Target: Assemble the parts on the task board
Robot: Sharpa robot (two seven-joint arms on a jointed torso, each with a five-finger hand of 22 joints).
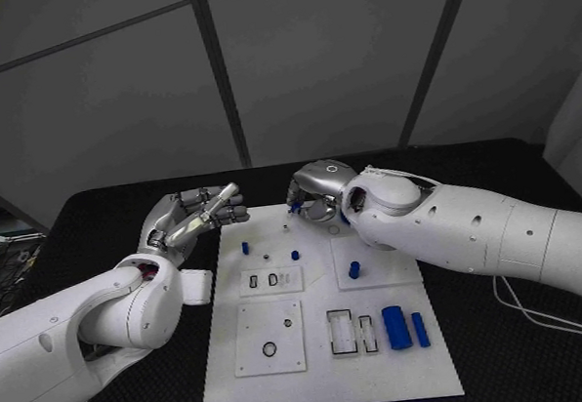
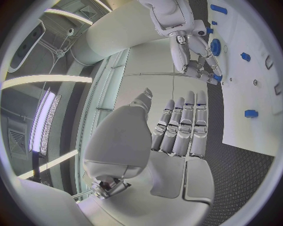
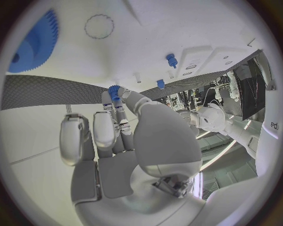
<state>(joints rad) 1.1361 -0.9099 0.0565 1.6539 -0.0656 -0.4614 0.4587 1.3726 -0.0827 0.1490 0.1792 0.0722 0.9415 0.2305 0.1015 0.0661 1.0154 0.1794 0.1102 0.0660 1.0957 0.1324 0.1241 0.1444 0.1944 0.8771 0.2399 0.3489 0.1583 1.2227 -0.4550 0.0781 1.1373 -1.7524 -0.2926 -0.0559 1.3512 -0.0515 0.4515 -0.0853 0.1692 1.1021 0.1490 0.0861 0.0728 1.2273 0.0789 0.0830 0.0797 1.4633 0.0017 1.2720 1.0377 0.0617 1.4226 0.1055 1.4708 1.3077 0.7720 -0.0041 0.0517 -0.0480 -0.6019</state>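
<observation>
Task board (image 1: pixel 332 373) matt white plastic; parts (image 1: pixel 395 328) smooth blue plastic; table (image 1: pixel 537 369) black w/ rough woven texture; hands (image 1: pixel 193 215) glossy silver metal

Robotics lab/test cell: black table (image 1: pixel 122 205) w/ white task board (image 1: pixel 333 378), grey panelled walls (image 1: pixel 316 51), strip lights (image 2: pixel 50 115).
</observation>
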